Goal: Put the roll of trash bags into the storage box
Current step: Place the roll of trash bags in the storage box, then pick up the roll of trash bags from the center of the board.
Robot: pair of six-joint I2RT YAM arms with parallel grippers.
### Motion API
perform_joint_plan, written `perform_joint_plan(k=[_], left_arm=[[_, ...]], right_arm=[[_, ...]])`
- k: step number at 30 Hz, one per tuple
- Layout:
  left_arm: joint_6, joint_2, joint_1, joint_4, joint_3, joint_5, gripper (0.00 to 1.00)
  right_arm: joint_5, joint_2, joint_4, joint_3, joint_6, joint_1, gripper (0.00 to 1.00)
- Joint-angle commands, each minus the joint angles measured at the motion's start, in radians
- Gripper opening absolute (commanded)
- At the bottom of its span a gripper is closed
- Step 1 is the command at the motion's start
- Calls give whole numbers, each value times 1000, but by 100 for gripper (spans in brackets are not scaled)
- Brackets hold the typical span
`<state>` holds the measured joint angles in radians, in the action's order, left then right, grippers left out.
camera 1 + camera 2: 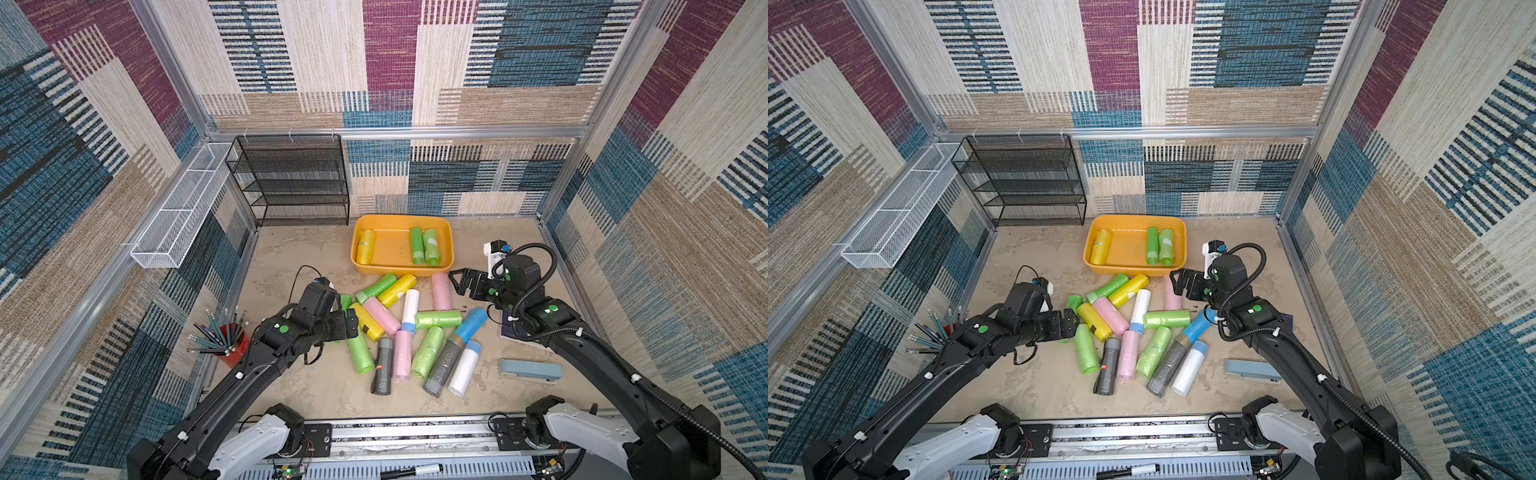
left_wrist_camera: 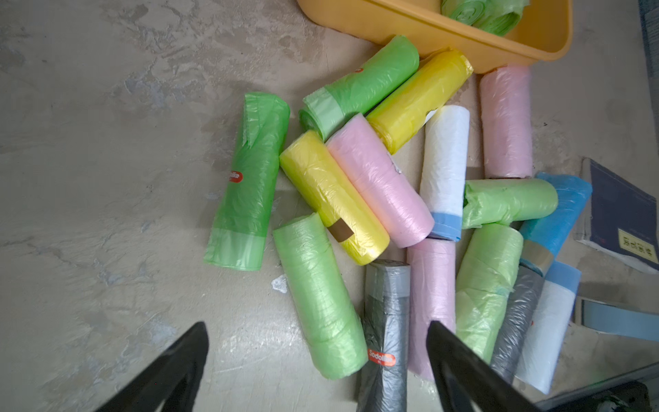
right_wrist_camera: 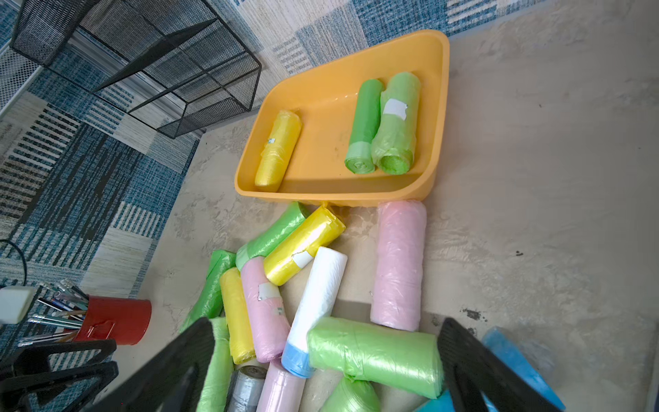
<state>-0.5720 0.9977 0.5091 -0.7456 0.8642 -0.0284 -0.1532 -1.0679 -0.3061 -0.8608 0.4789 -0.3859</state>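
The orange-yellow storage box point(image 1: 401, 271) point(image 1: 1129, 271) point(image 2: 463, 46) point(image 3: 321, 194) stands at the back of the table. Inside it lie a yellow roll point(image 1: 365, 247) and two green rolls point(image 1: 424, 246). Several loose rolls of trash bags point(image 1: 407, 328) lie piled in front of it: green, yellow, pink, white, blue and grey. My left gripper point(image 1: 353, 323) point(image 1: 1073, 322) point(image 2: 317, 327) hovers open at the pile's left edge, over a light green roll point(image 2: 317, 296) and a grey roll point(image 2: 387, 321). My right gripper point(image 1: 454, 282) point(image 1: 1174, 282) point(image 3: 328, 323) is open beside a pink roll point(image 1: 441, 291), above another light green roll point(image 3: 374, 353).
A black mesh rack point(image 1: 291, 178) and a white wire basket point(image 1: 178, 208) stand at the back left. A red cup of pencils point(image 1: 232, 340) sits left of my left arm. A blue stapler point(image 1: 530, 370) and a dark notebook point(image 1: 519, 328) lie right of the pile.
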Motion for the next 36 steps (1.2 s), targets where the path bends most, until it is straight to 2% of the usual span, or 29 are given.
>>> perform_joint_plan(k=[1,11,19,27,32,36], left_arm=[[-31,16,2,14,-20,55,92],[-127,2,14,140,-162,180,83],[-189,10,34,224,-229,188,75],[-197,69,35,276,-255,181,69],[-197,117,35,309,-255,208,62],[-200,152,35,313,-257,207,61]], right_arm=[[23,9,-8,-8,-28,-1,99],[-54,-2,2,14,-21,-1,99],[-87,-10,5,14,-13,1,99],[-86,-32,-3,1,-12,2,99],[-96,-39,-4,-4,-2,2,99],[-108,-46,-7,-7,-1,2,99]])
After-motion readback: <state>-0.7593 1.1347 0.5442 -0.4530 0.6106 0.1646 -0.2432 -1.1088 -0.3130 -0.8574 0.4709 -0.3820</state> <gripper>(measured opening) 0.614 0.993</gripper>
